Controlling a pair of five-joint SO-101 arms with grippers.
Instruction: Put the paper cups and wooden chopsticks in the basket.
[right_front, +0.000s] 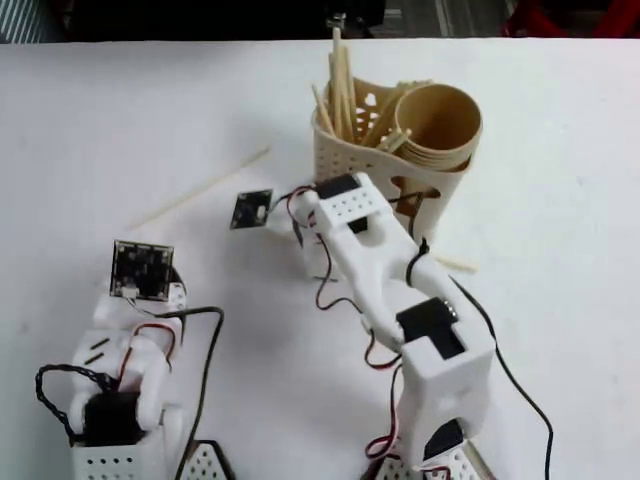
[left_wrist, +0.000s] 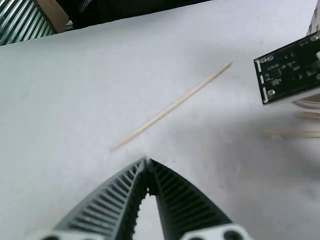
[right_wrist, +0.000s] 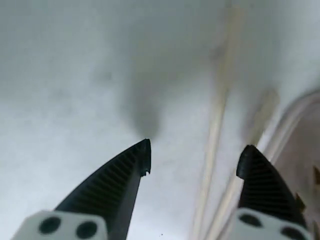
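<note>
High view: the basket (right_front: 338, 162) stands upright and holds stacked paper cups (right_front: 440, 125). A loose chopstick (right_front: 200, 190) lies flat on the table (right_front: 100, 110), long axis diagonal, one tip toward the basket.

Left wrist view: the left gripper (left_wrist: 147, 162) is fully closed and empty. The loose chopstick lies diagonally just ahead of its tips.

Right wrist view: the right gripper (right_wrist: 195, 155) is wide open and empty. A second chopstick (right_wrist: 215, 130) lies lengthwise between its fingers.

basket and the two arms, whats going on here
The basket already holds stacked paper cups and several wooden chopsticks. The right gripper is open over a chopstick lying by the basket. The left gripper is shut, near another loose chopstick on the table.
</note>
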